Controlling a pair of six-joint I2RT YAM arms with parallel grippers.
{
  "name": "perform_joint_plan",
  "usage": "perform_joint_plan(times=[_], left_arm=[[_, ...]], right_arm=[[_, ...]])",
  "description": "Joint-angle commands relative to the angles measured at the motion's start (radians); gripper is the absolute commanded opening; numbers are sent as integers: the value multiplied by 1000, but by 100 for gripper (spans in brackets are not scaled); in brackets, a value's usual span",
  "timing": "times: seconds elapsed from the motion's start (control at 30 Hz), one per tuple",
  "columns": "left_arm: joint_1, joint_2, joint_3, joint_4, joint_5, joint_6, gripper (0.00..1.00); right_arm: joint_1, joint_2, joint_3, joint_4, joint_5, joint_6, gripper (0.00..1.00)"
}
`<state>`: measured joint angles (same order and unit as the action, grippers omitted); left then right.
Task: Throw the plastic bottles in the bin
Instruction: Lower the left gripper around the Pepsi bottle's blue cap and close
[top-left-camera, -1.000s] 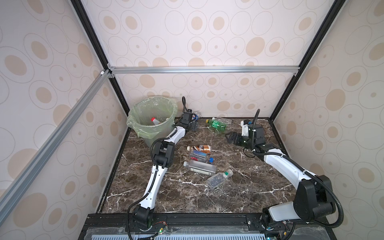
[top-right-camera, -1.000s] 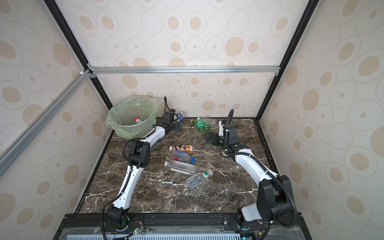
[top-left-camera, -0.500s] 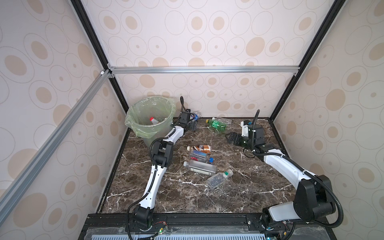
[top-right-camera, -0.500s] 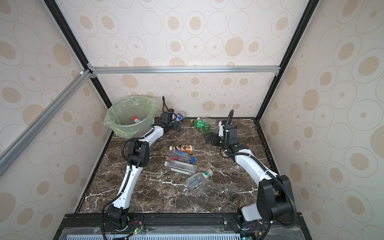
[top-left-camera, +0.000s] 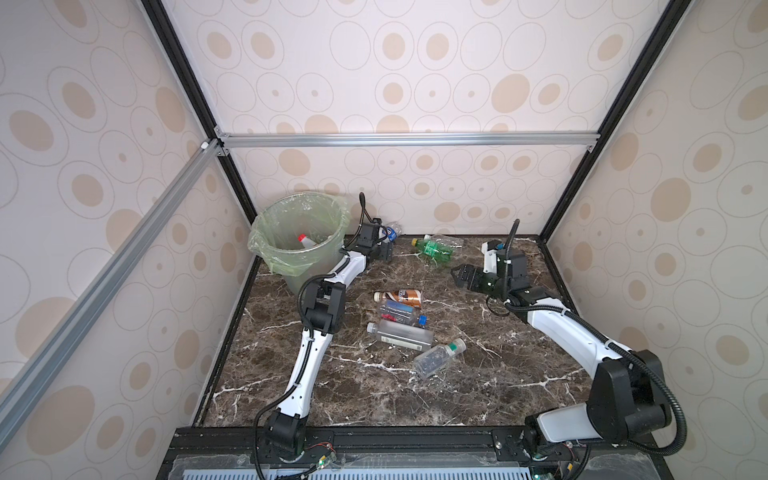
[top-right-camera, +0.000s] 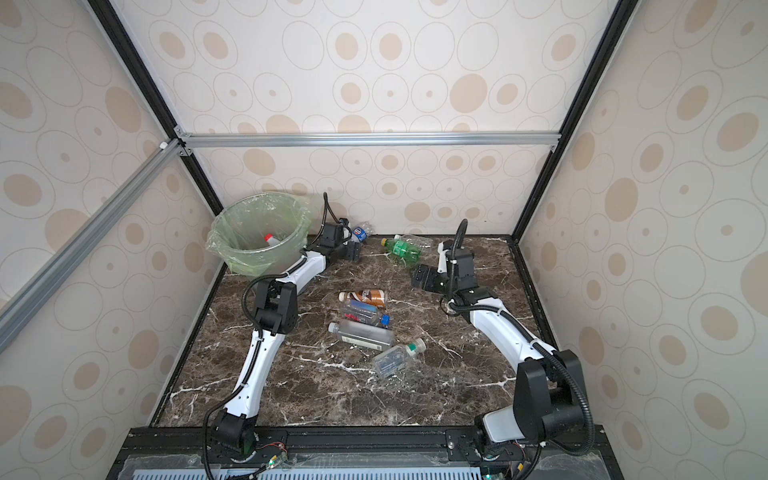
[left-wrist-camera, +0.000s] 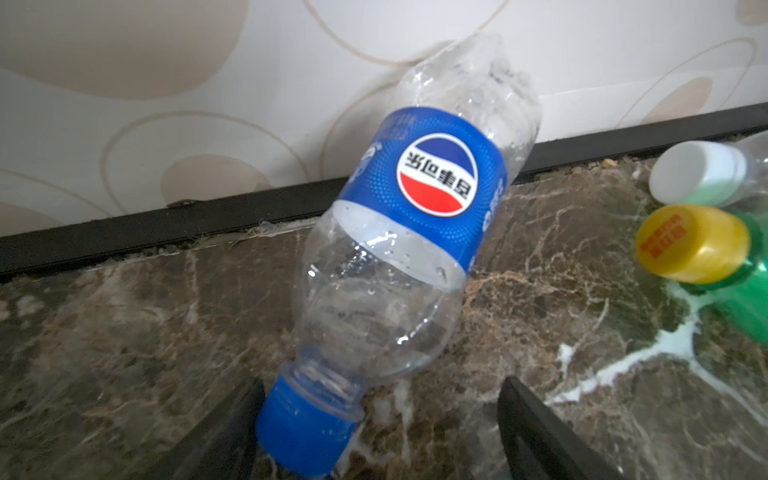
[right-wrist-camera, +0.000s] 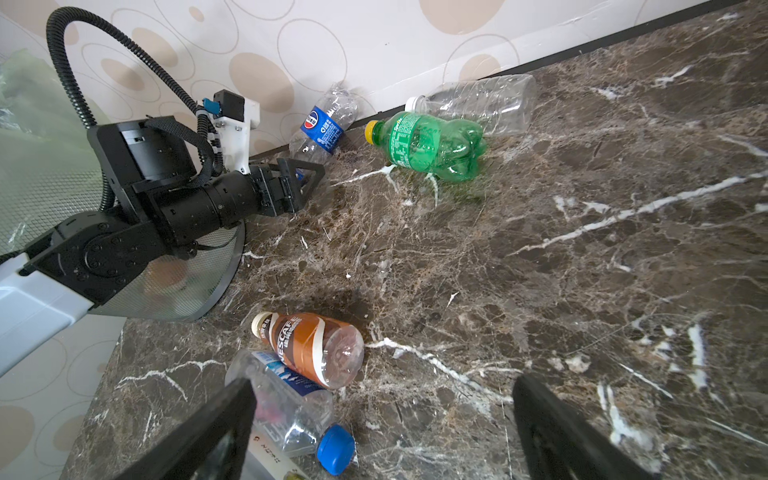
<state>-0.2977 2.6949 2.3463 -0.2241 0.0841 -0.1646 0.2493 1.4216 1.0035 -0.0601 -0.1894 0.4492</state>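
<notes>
1. While the left gripper (left-wrist-camera: 380, 386) sat low by the back wall (left-wrist-camera: 208, 83), its jaws were spread around the blue cap (left-wrist-camera: 303, 428) of the Pepsi bottle (left-wrist-camera: 419, 183). One finger was just beside the cap, the other well apart, nothing clamped.
2. Pepsi bottle leaned neck-down, cap on the marble table (top-left-camera: 478, 374), base propped on the wall, near the bin (top-left-camera: 259, 241).
3. Right gripper (top-left-camera: 459, 275) hung open and empty over the table, apart from every bottle.
4. Step, as I read it: pre-grasp on the Pepsi bottle. Next move called for closing on the neck, lifting above the rim, carrying over the bin and letting go.
5. Count on the table was seven:
   - Pepsi bottle
   - Sprite bottle (top-left-camera: 436, 249)
   - white-capped clear bottle (top-left-camera: 451, 240)
   - Nescafé bottle (top-left-camera: 401, 296)
   - blue-capped clear bottle (top-left-camera: 401, 313)
   - square clear bottle (top-left-camera: 403, 336)
   - green-capped clear bottle (top-left-camera: 436, 359)
6. One red-capped bottle (top-left-camera: 305, 240) showed in the bin. Couldn't tell whether more lay under it.
</notes>
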Motion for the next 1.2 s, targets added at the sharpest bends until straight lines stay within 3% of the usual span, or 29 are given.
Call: perform_joint_plan(times=[0.0, 0.43, 1.17], left_arm=[[9, -22, 4, 5, 24, -1, 86], [3, -45, -36, 29, 20, -8, 80], [1, -41, -41, 31, 17, 17, 50]], right_arm=[[-3, -11, -2, 1, 7, 6, 100], [-3, -26, -16, 5, 10, 9, 100], [-3, -20, -16, 9, 15, 13, 100]])
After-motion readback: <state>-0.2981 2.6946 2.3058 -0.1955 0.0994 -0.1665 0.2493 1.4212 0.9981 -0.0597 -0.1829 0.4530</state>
